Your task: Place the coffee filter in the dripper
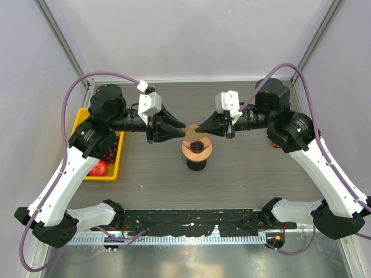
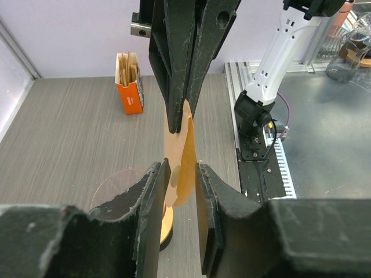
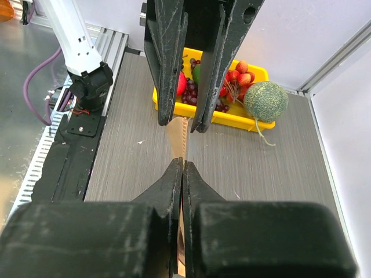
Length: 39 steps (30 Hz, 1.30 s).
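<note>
The tan paper coffee filter hangs upright high above the orange dripper, which sits on a black stand at mid-table. My right gripper is shut on the filter's right edge; in the right wrist view its jaws are pressed together on the paper. My left gripper is open, its fingers on either side of the filter's left edge with gaps showing in the left wrist view. There the filter hangs between them and the dripper's rim shows below.
A yellow tray of fruit sits at the left edge, with a green melon beside it. An orange box of spare filters stands at the far right of the table. The black rail runs along the near edge.
</note>
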{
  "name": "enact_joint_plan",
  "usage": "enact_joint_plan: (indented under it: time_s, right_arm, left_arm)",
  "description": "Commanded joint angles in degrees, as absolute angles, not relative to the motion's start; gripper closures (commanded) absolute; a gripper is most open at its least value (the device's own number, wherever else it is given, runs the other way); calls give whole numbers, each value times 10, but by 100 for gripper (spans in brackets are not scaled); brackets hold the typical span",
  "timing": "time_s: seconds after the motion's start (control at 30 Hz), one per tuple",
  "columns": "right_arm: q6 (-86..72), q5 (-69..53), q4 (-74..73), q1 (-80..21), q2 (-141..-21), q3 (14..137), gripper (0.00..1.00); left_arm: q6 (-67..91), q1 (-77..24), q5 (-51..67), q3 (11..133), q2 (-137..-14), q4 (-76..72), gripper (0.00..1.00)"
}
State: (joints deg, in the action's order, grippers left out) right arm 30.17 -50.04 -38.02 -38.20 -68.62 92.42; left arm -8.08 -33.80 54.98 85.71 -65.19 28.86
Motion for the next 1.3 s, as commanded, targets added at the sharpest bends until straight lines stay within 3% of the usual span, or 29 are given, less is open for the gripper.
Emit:
enact_joint_plan:
  time_s: [0.0, 0.4, 0.7, 1.0, 1.1, 1.27]
  right_arm:
    - [313, -503, -370, -388, -677, 937, 95]
    - [333, -520, -377, -390, -672, 937, 95]
    - [347, -544, -399, -395, -678, 948, 95]
    - [350, -543, -399, -398, -686, 954, 95]
    - [345, -536, -390, -399, -686, 953, 95]
    - [341, -527, -381, -400, -688, 952, 95]
  left_arm:
    - [-96, -343, 550, 879, -653, 295, 69]
    - [-108, -345, 567, 875, -655, 306, 88]
    - [-129, -345, 569, 875, -655, 311, 88]
    - [-134, -345, 604, 873, -653, 313, 97]
    - [-134, -345, 592, 869, -650, 312, 94]
    - [-119, -349, 575, 863, -650, 305, 78]
